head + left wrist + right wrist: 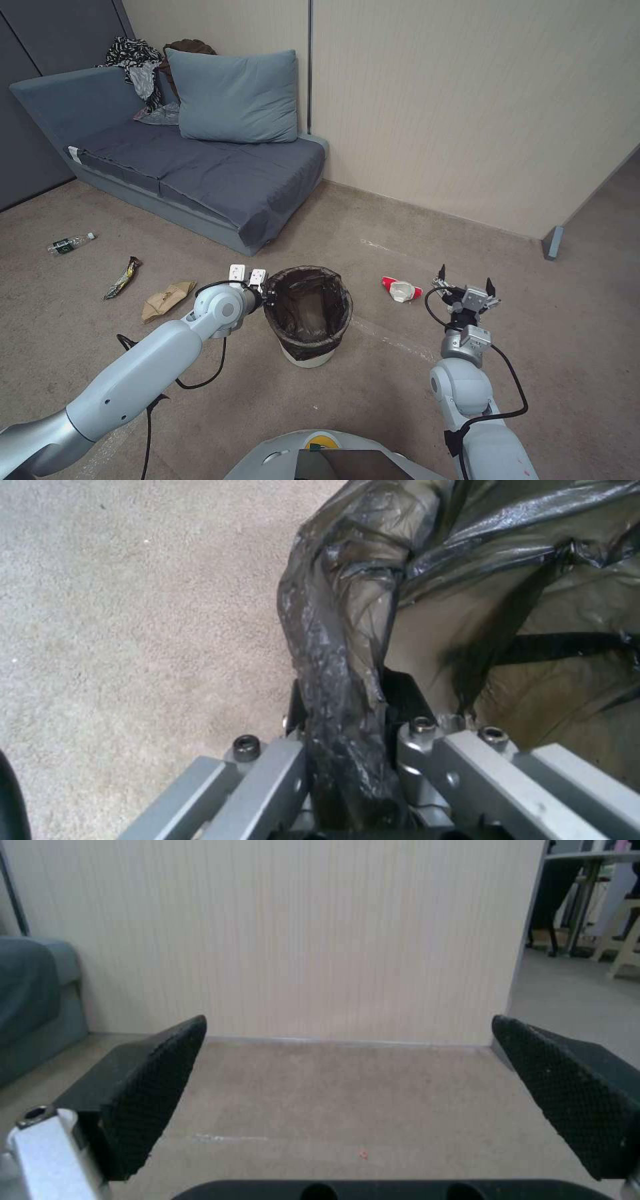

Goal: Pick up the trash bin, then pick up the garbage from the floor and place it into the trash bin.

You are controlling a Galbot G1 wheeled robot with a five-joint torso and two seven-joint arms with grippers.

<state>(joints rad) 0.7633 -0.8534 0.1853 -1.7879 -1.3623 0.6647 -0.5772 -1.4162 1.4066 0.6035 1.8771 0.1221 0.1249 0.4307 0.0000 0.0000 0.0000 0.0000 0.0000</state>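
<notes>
Head view: left gripper (267,295) clamps trash bin (308,352) rim

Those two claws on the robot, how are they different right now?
The left gripper is clamped on the trash bin's bagged rim; the right gripper is spread wide, holding nothing. The left reaches sideways to the bin; the right points toward the wall. Both hang above the carpet.

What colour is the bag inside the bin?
Dark brownish-black, shiny bag lining the white trash bin; the left wrist view shows it best.

Right end effector (347,1090), pads (157,1095) spread wide above bare carpet (347,1100), facing beige wall (300,940).
</notes>
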